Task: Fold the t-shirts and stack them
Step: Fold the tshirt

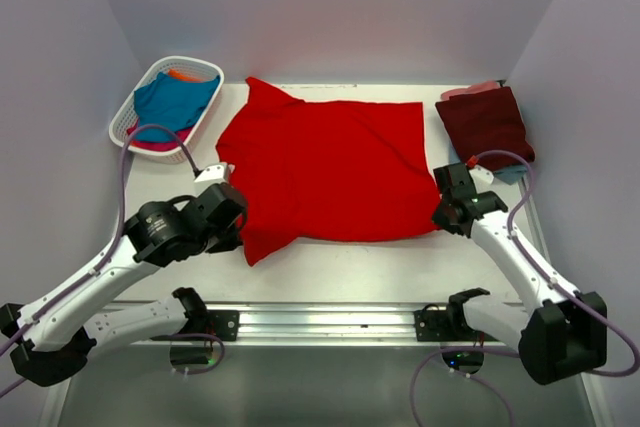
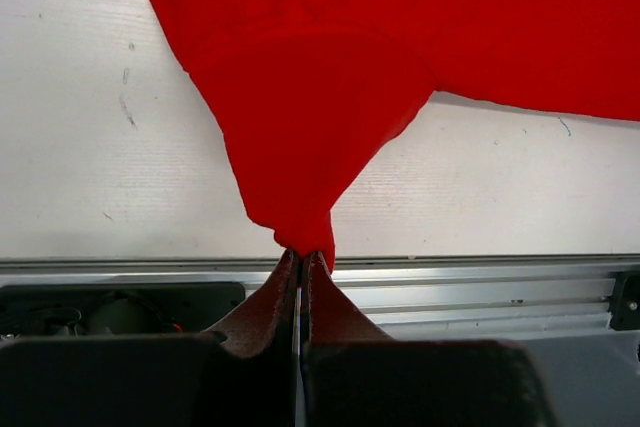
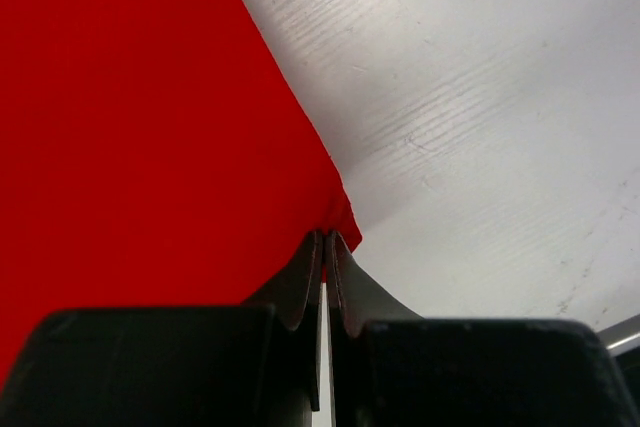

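**Operator:** Top external showed the red t-shirt [image 1: 330, 172] spread flat. I had the left gripper [image 2: 303, 259] pinched tight on its near left corner, and the right gripper [image 3: 327, 239] clamped shut on its near right corner.

**Supervisor:** How did you mean to fold it?

**Operator:** I judged both corners should rise together, level, and travel over to the shirt's far edge, with the cloth taut between them so no crease got trapped.

**Supervisor:** And the basket?

**Operator:** The white basket [image 1: 128, 112], beyond the shirt's far left corner, held a teal t-shirt [image 1: 175, 99] over an orange t-shirt [image 1: 185, 75] and a pink t-shirt [image 1: 150, 146]. The maroon t-shirt [image 1: 487, 122] lay folded just right of the red one.
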Tool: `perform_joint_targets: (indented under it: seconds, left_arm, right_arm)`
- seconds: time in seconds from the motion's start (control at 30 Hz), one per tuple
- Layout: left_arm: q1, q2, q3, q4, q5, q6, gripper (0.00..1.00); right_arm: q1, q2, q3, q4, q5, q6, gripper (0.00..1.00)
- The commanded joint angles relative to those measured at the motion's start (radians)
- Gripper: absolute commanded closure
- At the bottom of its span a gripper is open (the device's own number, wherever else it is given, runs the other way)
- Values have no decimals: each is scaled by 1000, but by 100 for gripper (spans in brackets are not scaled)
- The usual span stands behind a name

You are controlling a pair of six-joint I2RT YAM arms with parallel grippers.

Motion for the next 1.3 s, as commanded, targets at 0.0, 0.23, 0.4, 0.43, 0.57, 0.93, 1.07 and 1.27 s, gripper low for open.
perform_joint_targets:
  seconds: [0.0, 0.23, 0.4, 0.43, 0.57, 0.93, 1.07, 1.27]
  left_arm:
    - [-4, -1, 36, -13, -15, 12, 100]
    - [-3, -24, 45, -13, 19, -2, 100]
    - [-3, -8, 4, 16, -39, 9, 100]
    - [-3, -4, -9, 36, -48, 19, 100]
    - [-3, 18, -110, 200, -120, 96, 100]
    - [270, 134, -187, 613, -114, 410, 100]
    - [351, 231, -170, 702, -105, 475, 100]
    - [419, 343, -156, 791, -73, 519, 100]
  right_arm:
    - [-1, -82, 54, -142, -9, -20, 100]
    - [-1, -143, 93, -222, -15, -36, 100]
    - [-1, -128, 59, -158, -15, -42, 100]
    - [-1, -117, 53, -140, -20, -40, 100]
    - [-1, -37, 47, -26, -28, -45, 100]
    - [-3, 177, 131, 129, 41, -66, 100]
    - [-13, 252, 154, 166, 64, -72, 100]
    - [-61, 331, 194, 210, 77, -89, 100]
